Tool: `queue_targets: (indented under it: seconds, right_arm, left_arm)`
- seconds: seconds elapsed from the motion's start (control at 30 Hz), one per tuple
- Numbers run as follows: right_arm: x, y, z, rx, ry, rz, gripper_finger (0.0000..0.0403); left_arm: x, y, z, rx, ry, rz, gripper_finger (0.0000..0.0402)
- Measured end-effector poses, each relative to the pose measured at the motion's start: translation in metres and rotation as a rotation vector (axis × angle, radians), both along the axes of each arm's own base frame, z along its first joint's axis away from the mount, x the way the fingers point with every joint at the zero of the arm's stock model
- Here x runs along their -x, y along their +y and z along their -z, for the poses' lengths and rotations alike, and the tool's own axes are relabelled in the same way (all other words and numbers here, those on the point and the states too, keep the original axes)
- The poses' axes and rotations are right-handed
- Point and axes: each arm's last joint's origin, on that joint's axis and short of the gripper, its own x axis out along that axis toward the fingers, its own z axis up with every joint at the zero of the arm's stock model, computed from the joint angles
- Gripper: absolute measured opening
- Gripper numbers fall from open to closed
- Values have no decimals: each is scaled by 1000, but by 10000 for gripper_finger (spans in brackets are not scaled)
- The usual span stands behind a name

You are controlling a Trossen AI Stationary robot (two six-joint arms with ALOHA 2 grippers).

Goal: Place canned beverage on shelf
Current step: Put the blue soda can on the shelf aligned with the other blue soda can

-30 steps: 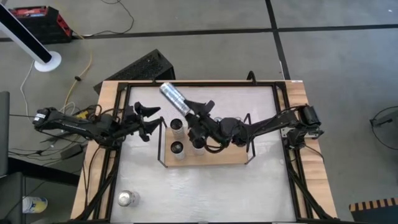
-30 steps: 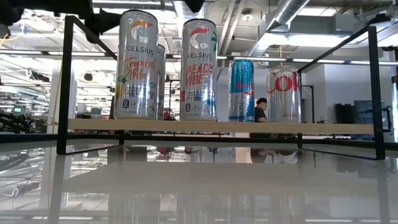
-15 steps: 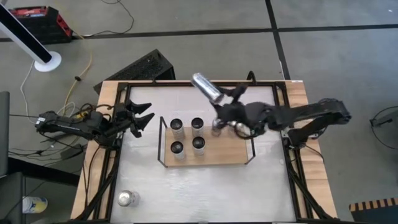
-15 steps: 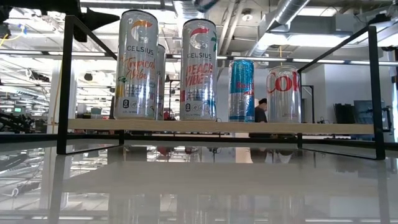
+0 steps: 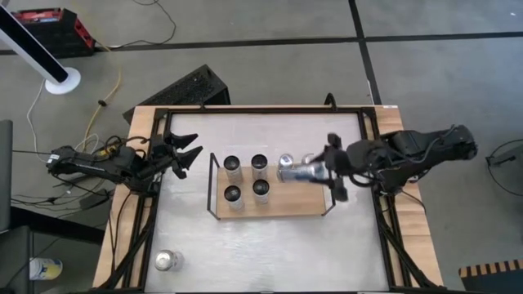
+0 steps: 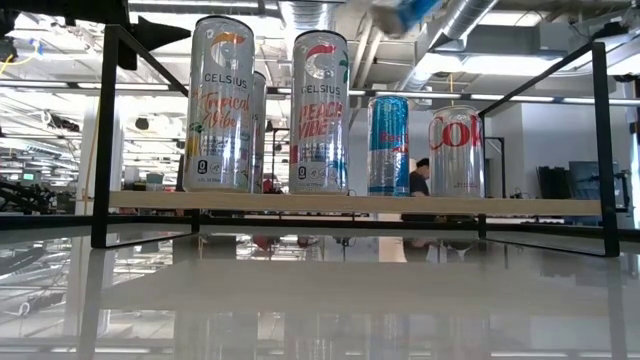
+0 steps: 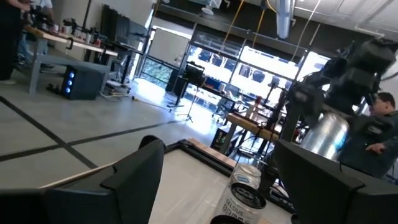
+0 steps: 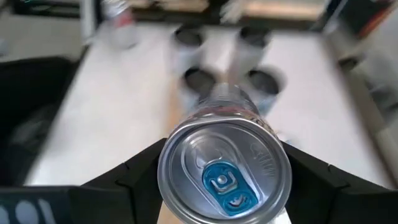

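Observation:
The shelf (image 5: 302, 202), a light-wood board in a black wire frame, stands mid-table. Several cans stand upright on it, among them two tall Celsius cans (image 6: 220, 105) and a Coke can (image 6: 456, 150). My right gripper (image 5: 335, 167) is shut on a silver canned beverage (image 5: 310, 171) above the shelf's right half. That can shows end-on in the right wrist view (image 8: 224, 171) and blurred at the top of the low view (image 6: 405, 12). My left gripper (image 5: 192, 147) waits open by the table's left edge, left of the shelf. My right gripper pinches the canned beverage between its two fingers (image 8: 134, 180), on opposite sides of its wall just below the top rim (image 8: 169, 163). The fingers come from the table's right, slanting down, and the can lies along them. Its tab end faces the wrist; it is lifted clear.
One more can (image 5: 167, 260) stands on the white table top near the front left corner. Black rails (image 5: 245, 109) run round the table. The shelf's raised end rails (image 6: 110, 130) stand higher than the board.
My right gripper has carried the can from over the shelf's left half toward the table's right edge, rolling as it went. The can, which slanted toward the far left, now points toward the table's left edge above the shelf's right half. My left gripper drew back slightly toward the left edge.

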Motion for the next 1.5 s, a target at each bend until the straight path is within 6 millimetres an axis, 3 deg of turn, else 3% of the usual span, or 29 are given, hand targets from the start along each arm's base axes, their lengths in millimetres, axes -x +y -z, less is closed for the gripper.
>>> queue_targets:
  seconds: [0.23,0.43,0.73,1.0,1.27,1.5]
  right_arm:
    - [-8,18,24,-157,223,-53,281]
    - [-39,23,48,-134,386,-18,281]
    - [-95,20,54,-38,604,-5,281]
    - [-133,6,65,-44,721,-16,281]
    - [-148,-5,85,-93,820,-24,281]
    - [-154,-5,91,-102,811,-50,281]
  left_arm:
    - [0,0,0,0,1,-3,290]
    - [0,0,0,-7,6,-6,290]
    - [-1,0,4,-11,49,-12,290]
    - [-2,0,6,14,58,4,290]
    - [-2,0,7,14,61,5,290]
    - [-2,0,7,14,61,5,290]
